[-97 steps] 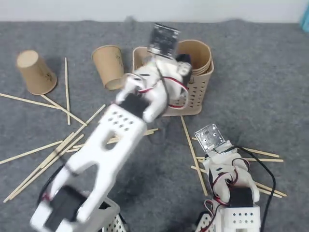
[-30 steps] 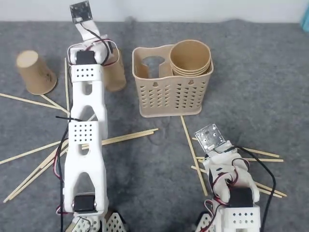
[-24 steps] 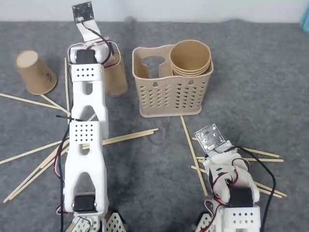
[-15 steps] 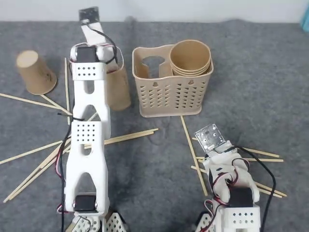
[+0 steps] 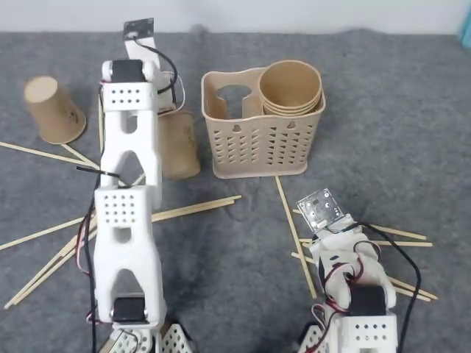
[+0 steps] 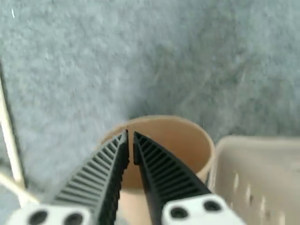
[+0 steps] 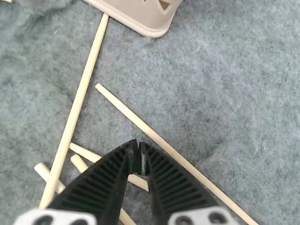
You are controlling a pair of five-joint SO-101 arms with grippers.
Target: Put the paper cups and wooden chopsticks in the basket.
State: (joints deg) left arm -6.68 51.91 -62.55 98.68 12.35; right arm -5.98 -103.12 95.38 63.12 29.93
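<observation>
A tan slotted basket point(image 5: 257, 147) stands at the back of the grey mat with a stack of paper cups point(image 5: 291, 84) in its right compartment. My left gripper point(image 6: 130, 135) is shut on nothing, at another paper cup point(image 5: 178, 143) point(image 6: 176, 140), which leans just left of the basket point(image 6: 253, 178). A third paper cup point(image 5: 53, 109) sits upside down at the far left. Wooden chopsticks point(image 5: 73, 235) lie scattered on the left and more chopsticks point(image 5: 294, 220) on the right. My right gripper point(image 7: 135, 146) is shut on nothing, low over chopsticks point(image 7: 164, 145).
The right arm point(image 5: 349, 279) is folded at the front right. The basket's left compartment holds no cups. A corner of the basket point(image 7: 140, 16) lies just beyond the right gripper. A pale wall borders the mat at the back.
The left arm swung from over the basket to the cup left of it with its gripper shut. Over the last second the cup has shifted toward the front and tilted. The right arm has kept still.
</observation>
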